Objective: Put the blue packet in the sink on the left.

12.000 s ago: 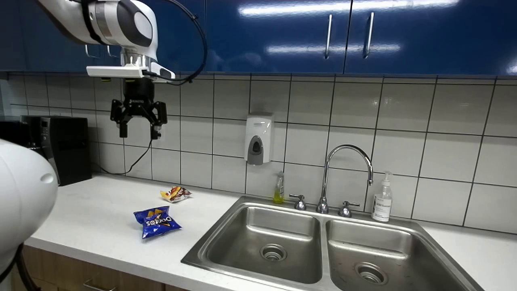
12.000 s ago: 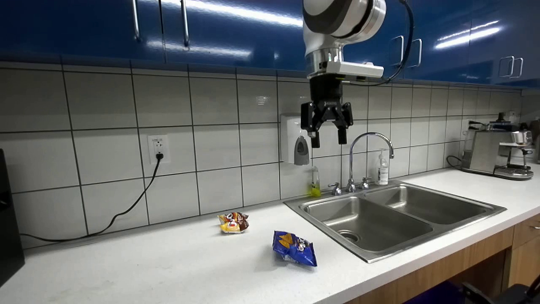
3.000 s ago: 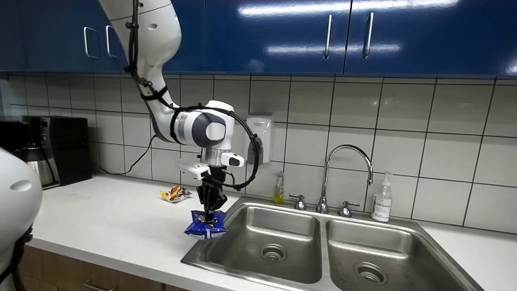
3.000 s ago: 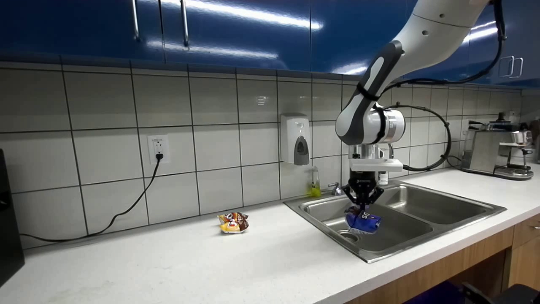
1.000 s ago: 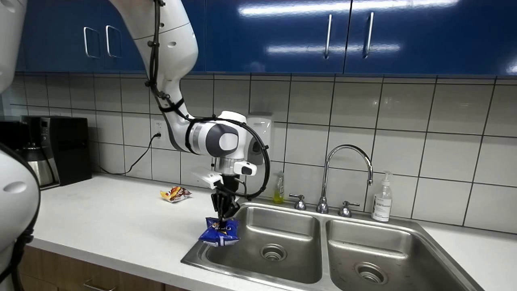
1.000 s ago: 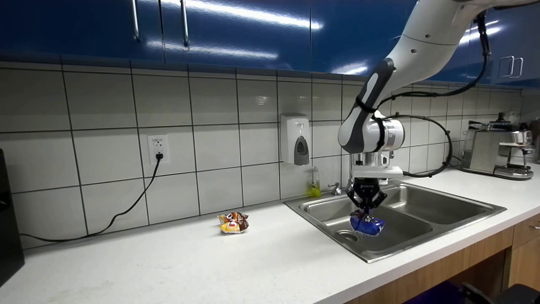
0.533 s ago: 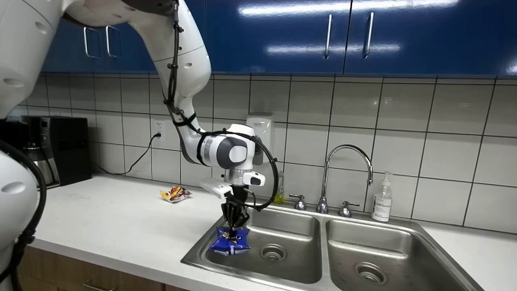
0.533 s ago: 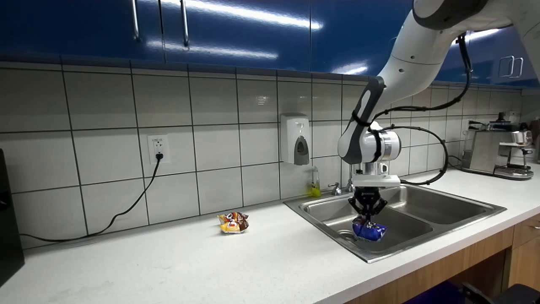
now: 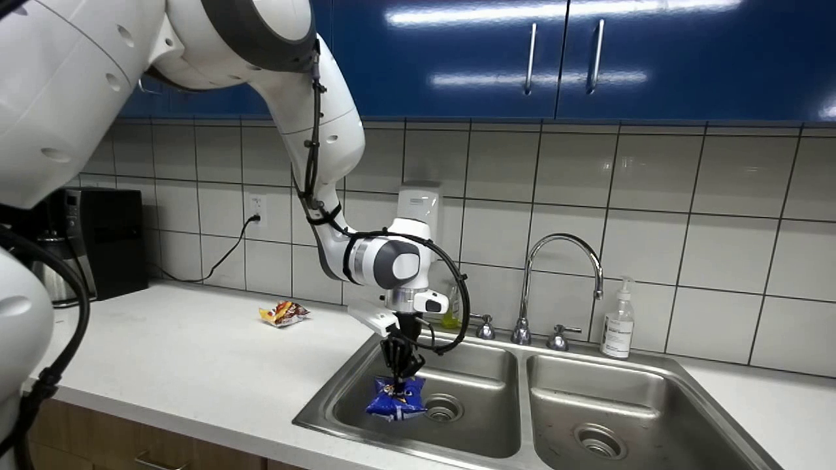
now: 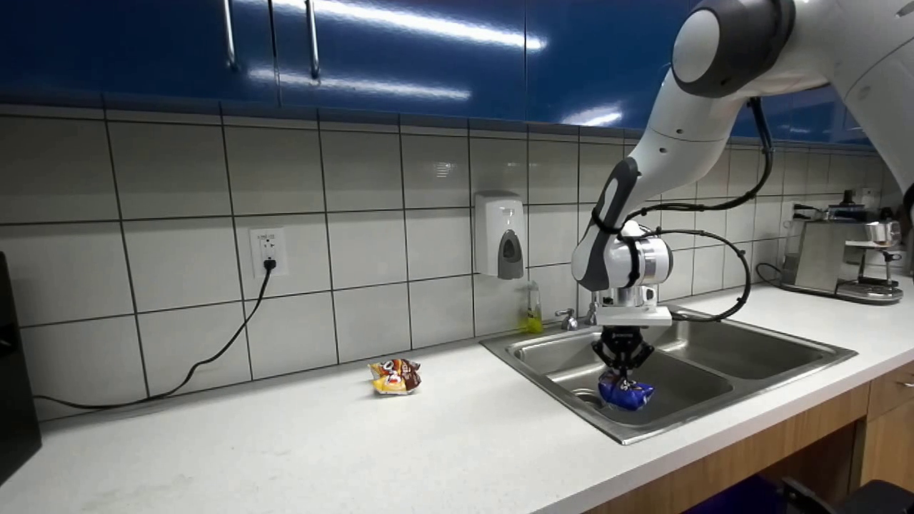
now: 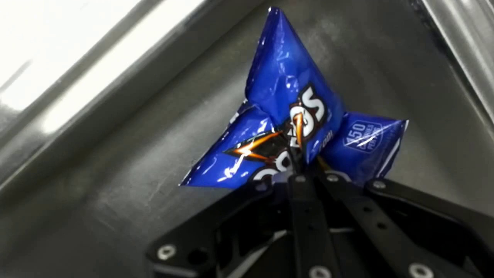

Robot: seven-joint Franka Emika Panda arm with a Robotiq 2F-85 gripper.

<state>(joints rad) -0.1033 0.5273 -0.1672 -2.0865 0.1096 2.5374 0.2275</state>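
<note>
- Wrist view: the blue packet [image 11: 283, 85] is gripped near its middle by the tool [image 11: 307, 164], whose fingers are closed on the folded foil.
- Three corners are splayed from that pinch: one is pointed at the top of the view, one at the lower left, one at the right. With the foil bunched so, a single long axis cannot be fixed from there.
- In both exterior views the packet is seen stretched crosswise, wider than tall.
- It is held within the outline of the left basin [image 9: 473, 372], near the drain [image 9: 443, 410]; whether the basin floor is touched cannot be told.
- By the divider [image 9: 526, 405] the left basin is parted from the right basin [image 9: 607, 378]. Behind, the faucet [image 9: 525, 297] is mounted, with a pump bottle [image 9: 618, 329] set to its right and a spray bottle [image 10: 534, 315] to its left.
- A yellow and brown snack bag [image 10: 396, 377] is seen lying on the bench [image 10: 250, 450], well apart from the packet.
- A soap dispenser [image 10: 498, 232] is fixed to the tiled wall [image 10: 364, 250]; in an exterior view it is partly covered by the arm [image 9: 343, 130].
</note>
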